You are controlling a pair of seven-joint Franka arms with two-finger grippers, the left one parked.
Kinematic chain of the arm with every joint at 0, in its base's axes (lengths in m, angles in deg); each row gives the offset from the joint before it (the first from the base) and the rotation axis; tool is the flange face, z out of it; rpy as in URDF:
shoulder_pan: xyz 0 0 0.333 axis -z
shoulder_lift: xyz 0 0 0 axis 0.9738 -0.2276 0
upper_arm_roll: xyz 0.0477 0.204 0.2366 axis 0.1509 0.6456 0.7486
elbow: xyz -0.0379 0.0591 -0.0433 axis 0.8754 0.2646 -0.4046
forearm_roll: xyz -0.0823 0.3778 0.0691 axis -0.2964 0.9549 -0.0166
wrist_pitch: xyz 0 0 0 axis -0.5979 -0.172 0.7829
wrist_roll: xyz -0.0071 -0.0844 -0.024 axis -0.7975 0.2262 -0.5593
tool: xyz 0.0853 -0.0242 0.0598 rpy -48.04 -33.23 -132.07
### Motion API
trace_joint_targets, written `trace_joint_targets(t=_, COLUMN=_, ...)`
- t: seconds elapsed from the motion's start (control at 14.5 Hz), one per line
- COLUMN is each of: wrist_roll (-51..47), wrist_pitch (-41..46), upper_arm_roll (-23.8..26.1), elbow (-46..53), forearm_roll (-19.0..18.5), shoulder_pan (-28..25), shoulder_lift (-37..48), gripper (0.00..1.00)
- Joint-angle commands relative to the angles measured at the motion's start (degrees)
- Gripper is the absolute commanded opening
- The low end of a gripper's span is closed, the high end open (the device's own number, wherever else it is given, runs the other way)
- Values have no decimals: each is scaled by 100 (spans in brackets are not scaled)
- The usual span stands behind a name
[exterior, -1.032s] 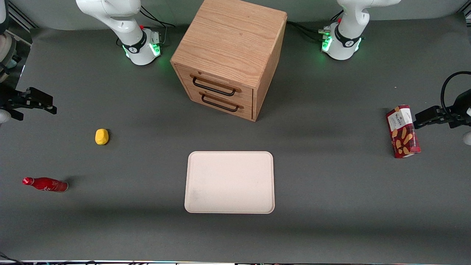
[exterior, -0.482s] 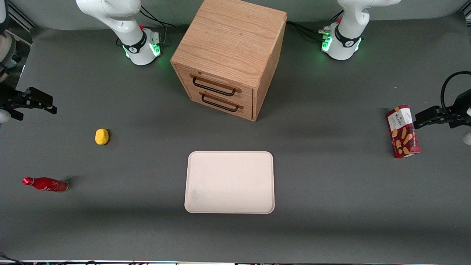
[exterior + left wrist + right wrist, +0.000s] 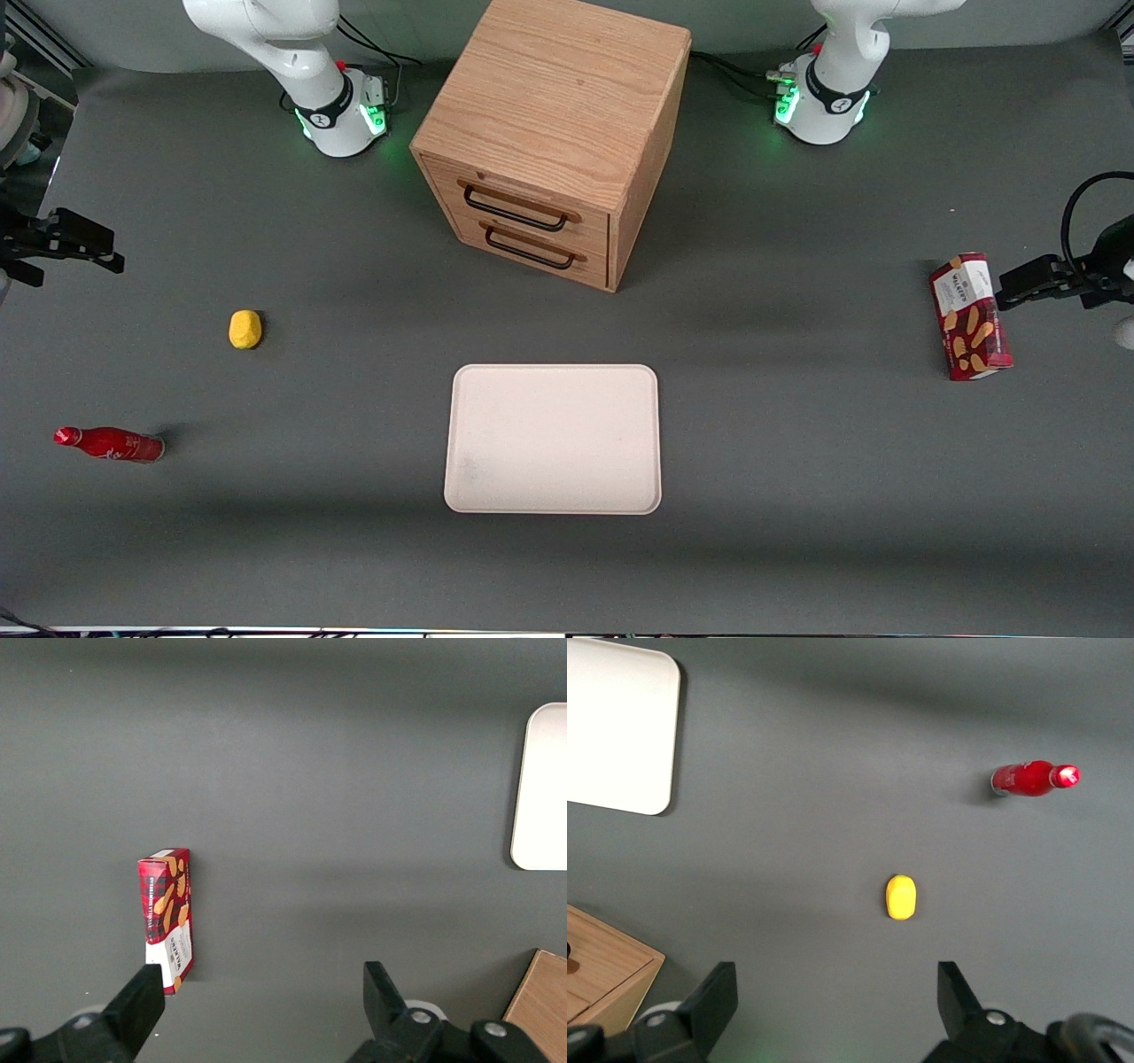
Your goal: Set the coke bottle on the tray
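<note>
1. The coke bottle (image 3: 109,443) stands on the dark grey table (image 3: 797,461) at the working arm's end, with its red cap leaning toward the table's edge in the front view (the slant looks like the camera's angle rather than a real tilt). Nothing touches it.

2. The gripper (image 3: 97,252) hangs above the table at that same end, farther from the front camera than the coke bottle and well apart from it. In the right wrist view its two black fingers (image 3: 713,997) are spread wide with bare table between them, and they grip nothing.

3. A small yellow lump (image 3: 245,329) lies between the gripper and the coke bottle in depth and a little nearer the table's middle. In the right wrist view it lies just ahead of the gap between the fingers.

4. The tray (image 3: 554,439) lies flat in the middle of the table, close to the front camera, and nothing rests on it. It is well apart from the coke bottle (only two rounded corners show in the right wrist view (image 3: 620,735)).

5. A wooden drawer cabinet (image 3: 554,133) with two black handles stands farther from the front camera than the tray, its drawer fronts turned toward the tray.

6. A red snack box (image 3: 970,316) with biscuit pictures lies toward the parked arm's end of the table.
</note>
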Motion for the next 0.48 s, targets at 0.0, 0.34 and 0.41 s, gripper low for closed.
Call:
trace_joint_targets(t=0.0, wrist_roll=-14, wrist_pitch=47, upper_arm_roll=-106, elbow=349, forearm_roll=78, shoulder_pan=125, shoulder_lift=-262, gripper=100)
trace_joint_targets(t=0.34, wrist_roll=328, wrist_pitch=309, upper_arm_roll=-106, elbow=1447, forearm_roll=95, shoulder_pan=529, shoulder_lift=-1167, gripper=100)
trace_joint_targets(t=0.41, wrist_roll=477, wrist_pitch=362, upper_arm_roll=-89, elbow=1650, forearm_roll=95, shoulder_pan=643, shoulder_lift=-1360, gripper=100)
